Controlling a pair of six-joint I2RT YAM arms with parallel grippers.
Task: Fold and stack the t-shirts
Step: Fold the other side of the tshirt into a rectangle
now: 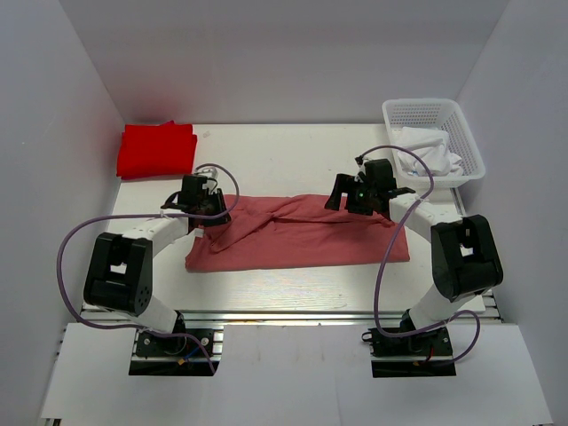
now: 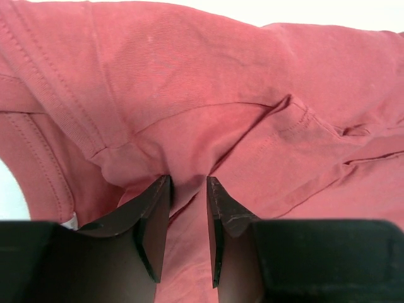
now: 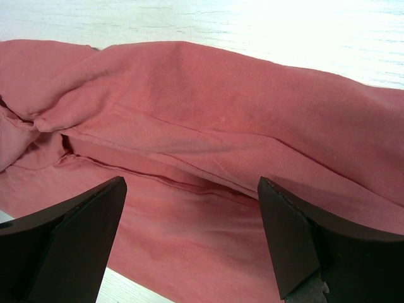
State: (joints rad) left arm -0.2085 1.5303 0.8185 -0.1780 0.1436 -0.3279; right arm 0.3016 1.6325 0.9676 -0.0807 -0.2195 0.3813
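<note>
Folding the pink shirt (image 1: 302, 238) is the step in hand; it lies across the counter (image 1: 293, 151), the red shirt (image 1: 157, 149) folded at the far left corner; left pincer (image 2: 188, 183) is part open around a pleat of pink cloth; right pincer (image 3: 190, 183) gapes wide, empty, above the fabric; next, I'd judge, it must drop and both pinch to carry the fold.

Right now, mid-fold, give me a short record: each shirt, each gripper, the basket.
pink t-shirt: lying across the table, partly folded, wrinkled
red t-shirt: folded, far left corner
left gripper: fingers part open around a fold at the pink t-shirt's left end
right gripper: fingers wide open above its right part
basket: far right corner, white cloth inside
</note>
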